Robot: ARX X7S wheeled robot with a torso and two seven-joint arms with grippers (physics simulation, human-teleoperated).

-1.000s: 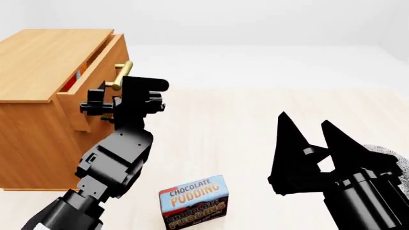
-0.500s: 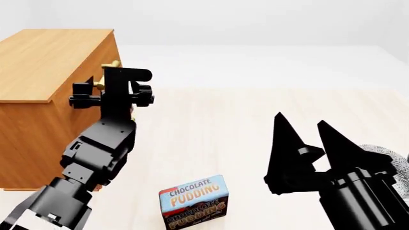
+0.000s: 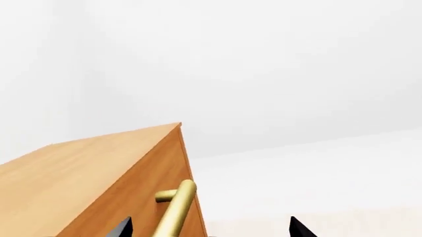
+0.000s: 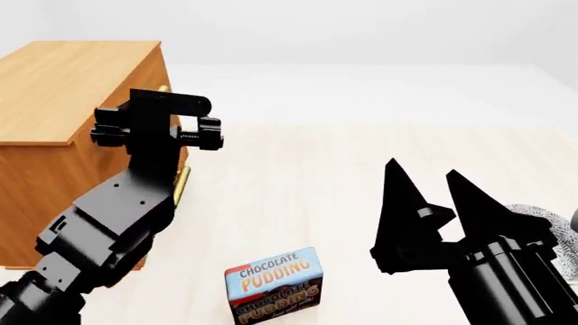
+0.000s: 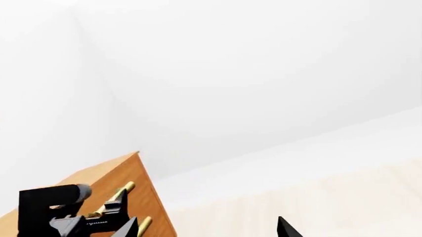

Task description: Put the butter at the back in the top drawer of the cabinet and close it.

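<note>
We read one label only: "CHOCOLATE PUDDING" in white and blue on the brown-and-blue pudding box [image 4: 273, 286], which stands on the pale worktop [image 4: 361, 176] at the near edge of the head view. A smaller line of print below it is too small to read.

The butter is nowhere in view in any picture; we cannot say where it lies. The cabinet [image 4: 63, 88] stands at the far left, its front flush in the head view, so the top drawer [image 3: 142, 197] looks shut, with no gap showing. The left arm covers most of the cabinet front; only a short piece of a lower brass handle [image 4: 181, 185] peeks out beside it. In the left wrist view the top brass handle [image 3: 175, 210] runs off the frame edge, and only two black fingertips [image 3: 300, 228] of the pincer show.

The left pincer [image 4: 149, 132] sits just in front of the upper cabinet front, jaws apart with the handle between their tips in the wrist view; we cannot tell whether it touches brass or wood. It grips nothing.

The right pincer [image 4: 424, 196] hangs over the worktop at the right, well apart from the cabinet, its two pointed fingers spread wide and empty. A grey patterned object [image 4: 551, 223] behind it is mostly hidden.
</note>
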